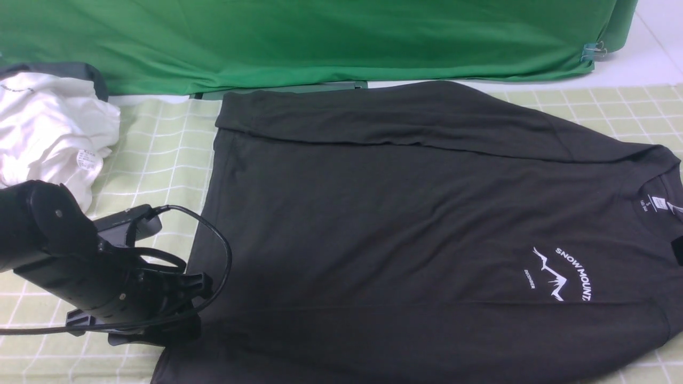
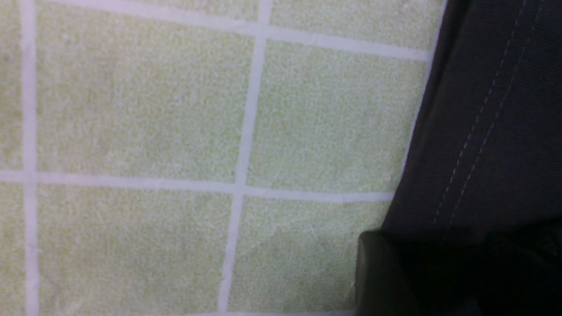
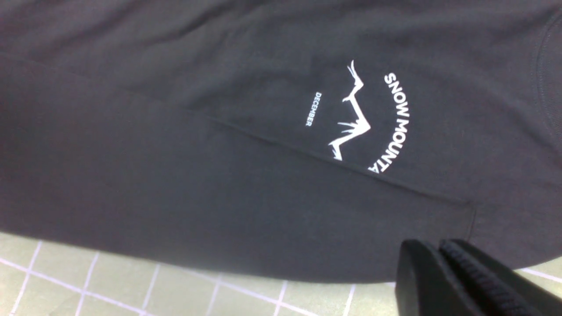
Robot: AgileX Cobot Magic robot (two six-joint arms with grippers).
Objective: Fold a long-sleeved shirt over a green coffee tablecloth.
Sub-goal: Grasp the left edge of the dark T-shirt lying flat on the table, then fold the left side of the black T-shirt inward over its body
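Observation:
The long-sleeved shirt (image 1: pixel 400 213) lies flat on the green coffee tablecloth (image 1: pixel 160 154), black, with its white mountain print (image 1: pixel 555 274) and neck label toward the right. Its far sleeve is folded across the top. My left gripper (image 1: pixel 205 285) sits low at the shirt's hem on the left. In the left wrist view one finger (image 2: pixel 377 272) stands off to the side by the stitched hem (image 2: pixel 491 131), with nothing seen gripped. In the right wrist view my right gripper (image 3: pixel 439 248) hovers over the shirt's near edge (image 3: pixel 219 197), its fingers pressed together and empty.
A crumpled white garment (image 1: pixel 48 128) lies at the back left. A bright green sheet (image 1: pixel 320 37) hangs along the back, clipped at its right corner (image 1: pixel 592 52). The left arm's cable (image 1: pixel 224 250) loops over the shirt's left edge.

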